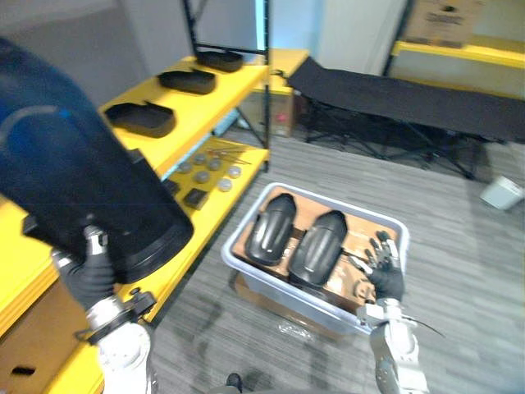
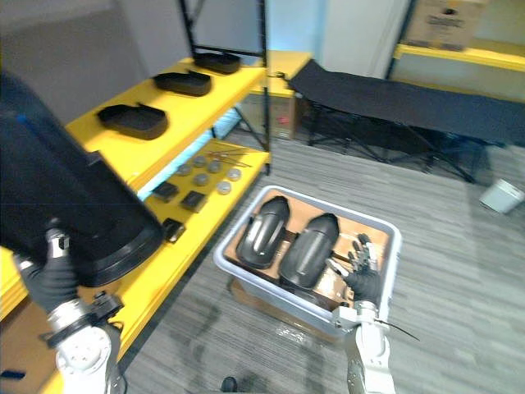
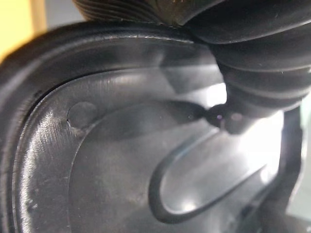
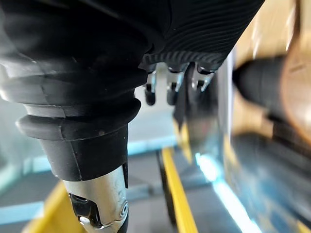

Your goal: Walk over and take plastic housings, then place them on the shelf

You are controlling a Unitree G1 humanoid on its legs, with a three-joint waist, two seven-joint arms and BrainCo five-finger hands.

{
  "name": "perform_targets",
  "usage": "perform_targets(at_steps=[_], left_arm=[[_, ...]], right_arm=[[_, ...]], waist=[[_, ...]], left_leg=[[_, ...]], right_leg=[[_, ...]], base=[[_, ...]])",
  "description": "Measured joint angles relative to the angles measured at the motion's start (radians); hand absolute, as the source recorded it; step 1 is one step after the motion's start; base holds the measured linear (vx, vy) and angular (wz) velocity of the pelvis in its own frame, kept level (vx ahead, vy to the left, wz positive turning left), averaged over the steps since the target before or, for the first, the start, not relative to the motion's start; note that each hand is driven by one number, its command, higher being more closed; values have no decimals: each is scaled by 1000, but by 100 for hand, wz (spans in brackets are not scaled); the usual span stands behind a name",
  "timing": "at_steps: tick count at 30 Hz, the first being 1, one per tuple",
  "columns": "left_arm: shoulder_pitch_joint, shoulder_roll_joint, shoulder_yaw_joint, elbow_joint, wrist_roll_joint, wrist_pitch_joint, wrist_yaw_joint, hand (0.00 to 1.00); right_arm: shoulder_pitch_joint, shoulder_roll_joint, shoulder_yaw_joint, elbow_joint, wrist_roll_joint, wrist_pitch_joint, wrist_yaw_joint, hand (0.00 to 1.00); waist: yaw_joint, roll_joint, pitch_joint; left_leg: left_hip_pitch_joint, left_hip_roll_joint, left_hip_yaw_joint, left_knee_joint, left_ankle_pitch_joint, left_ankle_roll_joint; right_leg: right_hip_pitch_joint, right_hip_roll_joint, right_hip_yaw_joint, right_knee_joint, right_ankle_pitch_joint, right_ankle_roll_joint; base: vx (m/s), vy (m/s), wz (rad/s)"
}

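Note:
My left hand [image 1: 86,279] is curled on the lower edge of a large black plastic housing [image 1: 74,180], held up at the left in front of the yellow shelf [image 1: 205,107]. The left wrist view looks into that housing's glossy inside [image 3: 121,160]. Two more black housings [image 1: 271,230] [image 1: 318,246] lie side by side on cardboard in a grey bin [image 1: 279,291] on the floor. My right hand [image 1: 385,275] hovers open at the bin's right rim, its fingers [image 4: 167,92] straight and holding nothing. Three housings [image 1: 141,117] [image 1: 187,80] [image 1: 219,59] rest in a row on the shelf's top level.
The shelf's lower level carries small round parts [image 1: 209,168] and dark blocks. A black cot [image 1: 410,98] stands behind the bin, with a white bucket [image 1: 500,193] at the right and a cardboard box [image 1: 447,20] on a far yellow shelf.

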Motion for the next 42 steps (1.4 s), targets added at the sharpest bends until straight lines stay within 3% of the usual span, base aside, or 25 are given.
perform_targets(at_steps=[1,4,6,8,11,12,15,18,20,21,22,24,25,26,27,28,29,30,31,32,35,37,40,42], left_arm=[[12,0,31,0,-19,-6,-11,100],[19,1,62,0,-52,-44,-64,100],[10,2,54,0,-69,-69,-108,100],[-5,1,15,3,-88,-77,-140,100],[-51,3,-74,26,-98,-78,-207,100],[-49,3,-106,25,-97,-78,-220,100],[-50,7,-114,31,-100,-78,-213,100],[-50,9,-125,59,-94,-78,-182,100],[-48,11,-138,64,-85,-78,-169,100],[-50,12,-140,64,-82,-79,-168,100],[-51,12,-140,65,-73,-79,-167,100],[-49,12,-142,70,-61,-79,-169,100],[-45,12,-138,70,-55,-82,-172,100],[-51,16,-132,69,-54,-85,-183,100],[-49,30,-132,69,-55,-88,-194,100],[-50,33,-134,72,-54,-95,-205,100],[-69,48,-140,80,-48,-103,-220,100],[-89,59,-143,80,-31,-105,-228,100],[-100,75,-152,79,-22,-107,-226,100],[-128,99,-168,83,-15,-107,-221,100],[-197,119,-211,111,-17,-107,-211,100],[-258,120,-249,127,-18,-104,-210,100],[-312,121,-285,162,-18,-85,-209,100],[-314,124,-300,181,-18,-66,-209,100]], right_arm=[[-23,-6,2,-2,-15,0,1,0],[-23,-10,4,-53,-13,2,-3,0],[-18,-11,0,-84,-13,18,-22,0],[-8,-13,-33,-120,-15,36,-21,0],[51,-48,-108,-177,-62,50,-22,0],[83,-67,-109,-183,-61,51,-18,0],[71,-58,-99,-185,-56,49,9,0],[43,-46,-100,-185,-51,37,25,0],[25,-45,-89,-182,-25,8,24,0],[22,-44,-86,-178,-16,-3,22,0],[16,-39,-80,-164,-18,-16,16,0],[20,-18,-80,-142,-22,-19,-9,0],[23,6,-82,-131,-22,-20,-26,0],[26,30,-84,-131,-24,-23,-45,0],[39,44,-87,-131,-35,-31,-61,0],[58,44,-88,-134,-61,-45,-87,0],[81,50,-88,-135,-100,-72,-131,0],[94,59,-93,-133,-112,-86,-159,0],[94,65,-97,-132,-113,-99,-171,0],[95,76,-108,-132,-127,-124,-177,0],[107,92,-143,-147,-130,-159,-171,0],[109,90,-183,-172,-130,-179,-151,0],[106,80,-217,-172,-128,-181,-143,0],[111,81,-213,-172,-124,-180,-132,0]], waist=[[10,-5,4],[2,-19,16],[-5,-49,24],[-18,-58,30],[-69,-13,67],[-73,4,66],[-58,2,88],[-53,-4,103],[-53,-2,130],[-53,-6,139],[-53,-9,150],[-52,-2,171],[-45,-12,175],[-41,-42,179],[-27,-54,176],[-33,-34,166],[-50,-40,158],[-70,-59,151],[-83,-54,148],[-90,-58,146],[-116,-53,143],[-126,-34,132],[-146,-4,120],[-154,1,117]], left_leg=[[-8,-3,-31,-4,0,4],[-35,-9,-144,-5,15,6],[-68,-14,-195,-5,31,3],[-114,16,-106,-4,31,3],[-179,84,194,57,71,57],[-177,80,241,54,124,54],[-178,63,256,74,125,44],[-215,78,284,185,58,43],[-289,120,288,392,-55,43],[-305,126,288,441,-80,43],[-338,137,286,526,-125,44],[-352,140,271,599,-172,41],[-352,126,267,618,-193,49],[-350,110,279,660,-220,78],[-334,97,317,738,-265,123],[-313,91,329,730,-322,129],[-299,52,297,704,-348,98],[-269,18,279,645,-343,106],[-250,6,256,610,-331,119],[-213,-7,229,558,-313,137],[-116,-30,170,435,-264,126],[-61,-30,128,383,-262,121],[-39,-3,85,386,-277,89],[-15,15,64,406,-301,48]], right_leg=[[-3,-4,1,25,-20,-6],[-4,2,86,112,-94,-47],[0,8,108,148,-132,-44],[19,13,18,143,-144,-28],[78,19,-125,149,-145,-27],[92,4,-135,161,-153,-15],[78,-34,-102,195,-168,-16],[60,-45,-69,219,-170,-13],[48,-53,-49,273,-222,-2],[50,-61,-48,287,-248,11],[52,-73,-47,311,-298,52],[66,-84,-51,347,-338,59],[76,-99,-56,360,-359,50],[92,-125,-60,357,-378,19],[114,-143,-70,363,-385,-6],[112,-139,-55,434,-354,-41],[32,-186,34,633,-294,-135],[-70,-206,160,796,-164,-182],[-131,-177,246,883,-169,-145],[-201,-113,323,957,-229,-99],[-260,-10,337,888,-306,-94],[-332,38,315,711,-333,-115],[-408,80,410,527,-308,-90],[-418,96,474,410,-213,-88]], base=[[7,15,76],[19,12,106],[17,-37,129],[-29,-74,141],[-10,44,168],[16,62,101],[37,68,14],[-32,34,-37],[-82,45,-31],[-79,84,-16],[-56,83,-2],[-49,152,13],[34,209,23],[108,173,18],[156,157,18],[280,220,65],[340,238,105],[349,222,119],[306,107,91],[267,67,69],[347,34,78],[345,-28,52],[322,-110,51],[293,-194,42]])
